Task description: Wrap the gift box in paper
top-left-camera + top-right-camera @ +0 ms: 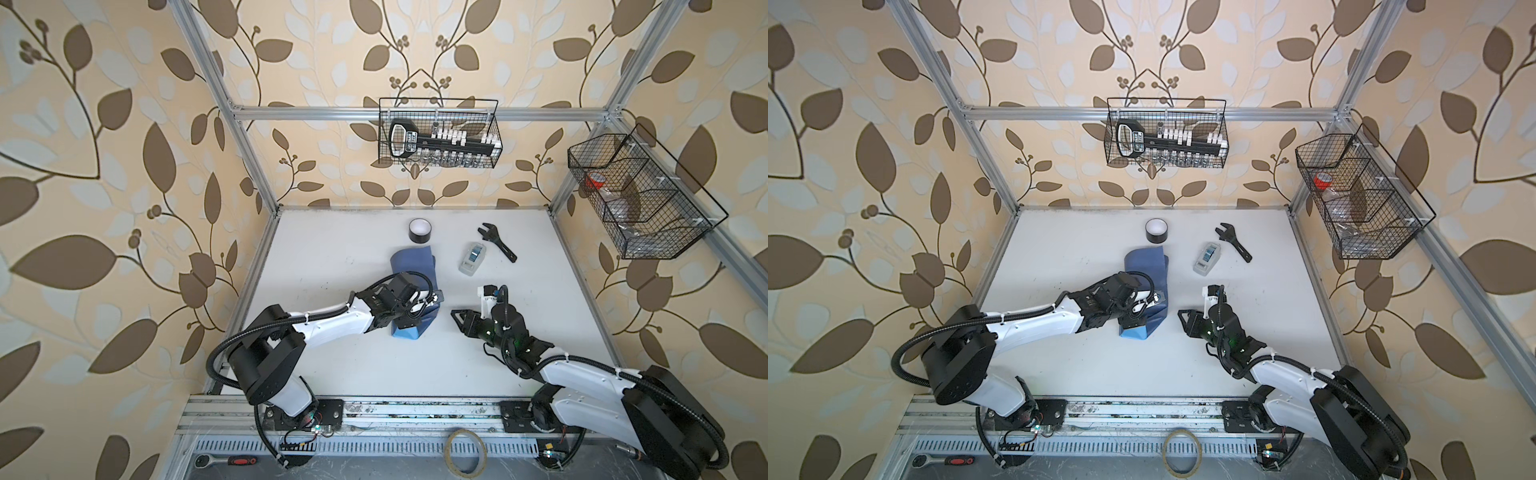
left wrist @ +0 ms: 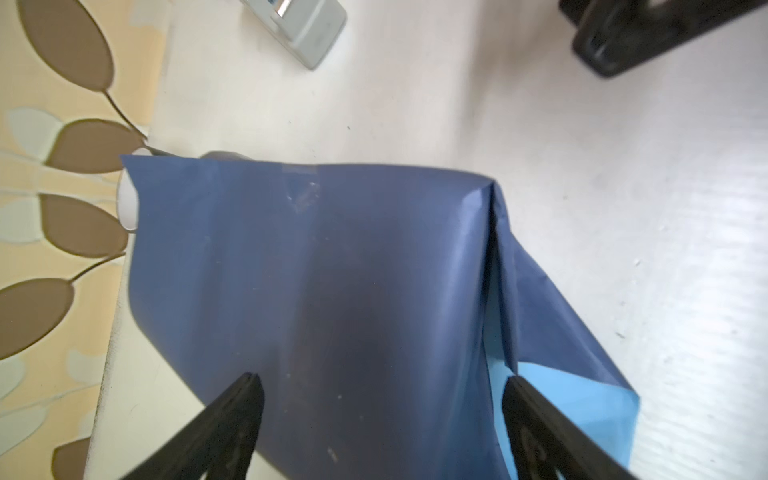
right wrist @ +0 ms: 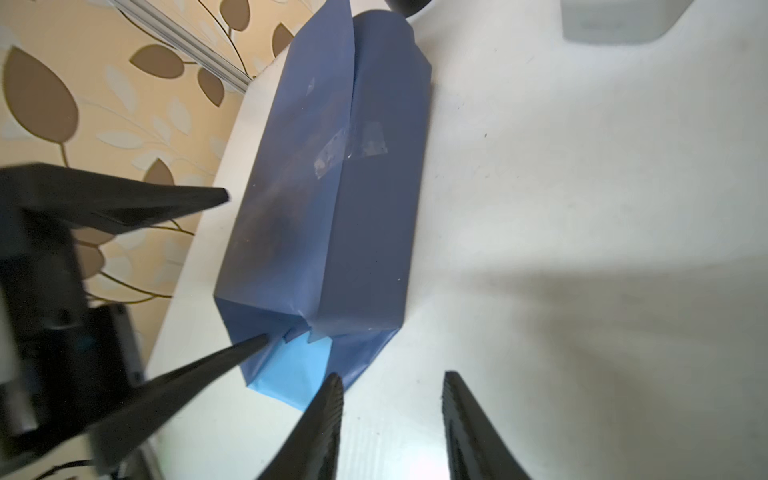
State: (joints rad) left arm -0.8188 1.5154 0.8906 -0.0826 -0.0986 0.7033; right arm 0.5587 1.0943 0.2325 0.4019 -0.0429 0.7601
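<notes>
Standing by the white table (image 1: 324, 249), I count one parcel near its middle: the paper (image 1: 411, 266), slate-blue face outward, is folded around the gift box, which is hidden; a dark patch showing through may be it. One strip of clear tape (image 3: 332, 156) crosses the seam. The near end is unsealed and shows light blue inside. The left gripper (image 2: 380, 378) straddles that end with its jaws spread wide, one fingertip (image 3: 257, 340) against the fold, grasping nothing. The right gripper (image 3: 393, 376) hangs just beside the parcel, its jaws parted over bare table. Behind lie one black tape roll (image 1: 419, 230), one adjustable wrench (image 1: 496, 242) and one clear-grey case (image 1: 472, 258). Two wire baskets (image 1: 440, 133) hang on the frame.
</notes>
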